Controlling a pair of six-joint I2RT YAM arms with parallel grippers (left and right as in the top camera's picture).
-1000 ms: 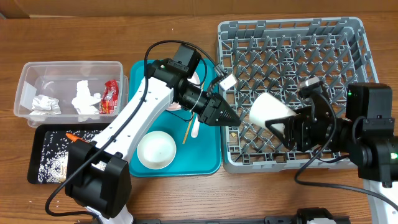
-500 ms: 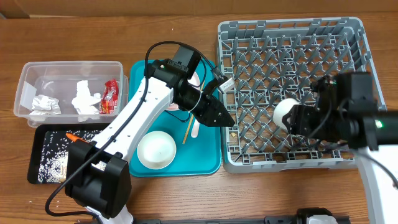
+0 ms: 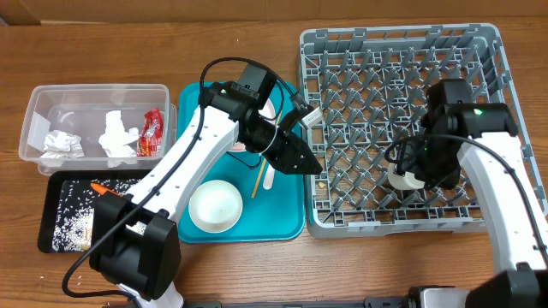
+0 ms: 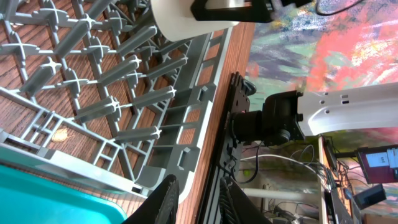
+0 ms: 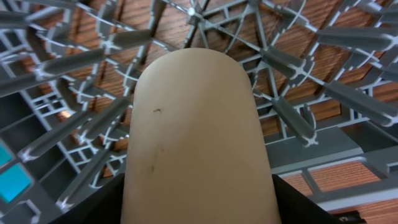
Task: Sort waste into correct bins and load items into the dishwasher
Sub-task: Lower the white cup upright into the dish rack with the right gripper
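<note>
At dish rack (image 3: 394, 51): small white cup (image 3: 401, 178) clamped by right fingers (image 5: 298, 202), low among pegs (image 5: 74, 62), seemingly for support.
Left fingers (image 3: 300, 158): drawn together, empty, above rack's left edge.

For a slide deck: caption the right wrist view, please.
White cup held over the grey dish rack, upright pegs fanning out around it.

Clear tub (image 3: 34, 94) at far left holds crumpled white tissues (image 3: 116, 137) and a red wrapper (image 3: 152, 131). Black tray (image 3: 47, 231) just in front of it carries an orange carrot (image 3: 101, 189) and pale crumbs (image 3: 73, 224). White bowl (image 3: 215, 205) sits upright near a thin wooden stick (image 3: 256, 180); grey rack (image 3: 479, 38) has a white cup (image 5: 196, 137) among pegs by its front edge.
</note>
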